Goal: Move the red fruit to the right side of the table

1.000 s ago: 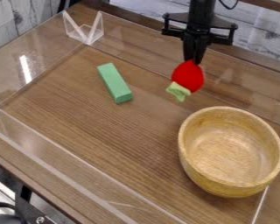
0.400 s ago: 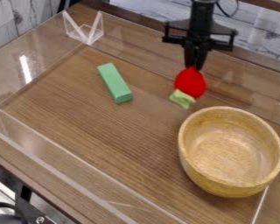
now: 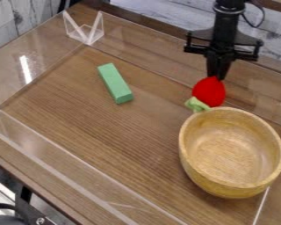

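Since a second ago the claw [image 3: 217, 74] and the red fruit [image 3: 209, 90] have shifted together toward the right of the picture, from a spot further back from the wooden bowl's far rim to one just behind that rim; the green block and the bowl lie where they did.

Taking the wooden bowl [image 3: 232, 150] as the landmark and reading from the left: a folded piece of clear acrylic [image 3: 83, 29] stands far to the bowl's upper left, near the back corner of the bench [image 3: 73, 123]. Low clear walls edge the brown wood-grain bench. The green block [image 3: 115, 83], a flat rectangular bar, lies well to the left of the bowl and further back, set at a slant.

The red fruit sits just behind the bowl's far rim, its pale green leafy cap at the low left, next to the rim; whether the cap touches the bowl cannot be told. The black claw points straight down onto the top of the fruit, its jaws closed narrow; whether they pinch the fruit or only press on it is not clear. The bowl itself, round and light-coloured, takes up the front right of the bench.
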### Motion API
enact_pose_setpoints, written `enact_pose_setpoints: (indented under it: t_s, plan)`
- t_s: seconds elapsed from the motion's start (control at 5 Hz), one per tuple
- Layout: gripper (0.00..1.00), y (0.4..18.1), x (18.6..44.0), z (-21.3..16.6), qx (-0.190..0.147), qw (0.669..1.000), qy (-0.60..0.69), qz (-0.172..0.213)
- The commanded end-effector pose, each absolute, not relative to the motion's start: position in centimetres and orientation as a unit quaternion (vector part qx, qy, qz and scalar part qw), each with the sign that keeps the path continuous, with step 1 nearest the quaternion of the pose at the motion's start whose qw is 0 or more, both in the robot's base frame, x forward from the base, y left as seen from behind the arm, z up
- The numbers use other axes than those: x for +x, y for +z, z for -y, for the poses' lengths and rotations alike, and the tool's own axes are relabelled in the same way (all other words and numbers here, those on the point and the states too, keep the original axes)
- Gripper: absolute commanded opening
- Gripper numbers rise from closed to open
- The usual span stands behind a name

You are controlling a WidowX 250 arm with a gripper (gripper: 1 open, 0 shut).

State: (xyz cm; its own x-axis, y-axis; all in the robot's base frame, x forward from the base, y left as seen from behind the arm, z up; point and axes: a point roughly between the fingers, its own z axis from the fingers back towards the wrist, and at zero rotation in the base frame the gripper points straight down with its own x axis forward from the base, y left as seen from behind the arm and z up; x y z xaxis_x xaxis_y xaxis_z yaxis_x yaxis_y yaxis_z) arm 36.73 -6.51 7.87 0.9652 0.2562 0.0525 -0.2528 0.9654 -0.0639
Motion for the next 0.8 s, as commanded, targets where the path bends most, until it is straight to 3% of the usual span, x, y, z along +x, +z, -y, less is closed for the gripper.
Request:
enact_pose_setpoints:
  t_s: [0.0, 0.6]
  plan:
    - [0.00, 8.9, 37.1, 8.3, -0.037, 0.984, 0.162, 0.057]
    - [0.00, 4.9, 37.2, 8.2, -0.031, 0.983, 0.171, 0.055]
